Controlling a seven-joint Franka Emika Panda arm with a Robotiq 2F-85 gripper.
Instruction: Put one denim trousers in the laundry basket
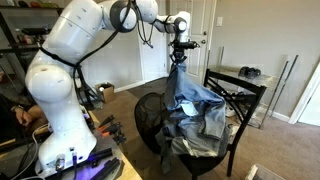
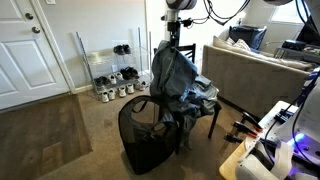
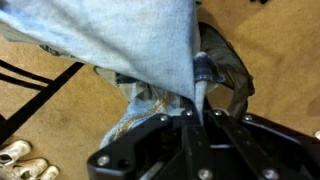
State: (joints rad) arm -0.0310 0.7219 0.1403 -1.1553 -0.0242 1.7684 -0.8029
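High over the chair (image 1: 243,92), the end effector (image 1: 181,47) is clenched on the jeans (image 1: 188,95), which hang limp just beside the basket (image 2: 140,140). Soft, floppy and probably fairly heavy, they should drape and swing; a thick bunched fold looks the surest hold.

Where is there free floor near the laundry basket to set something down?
Bare carpet lies between the laundry basket and the white door. Crowded: the chair heaped with jeans, under the denim trousers hanging from the pincer.
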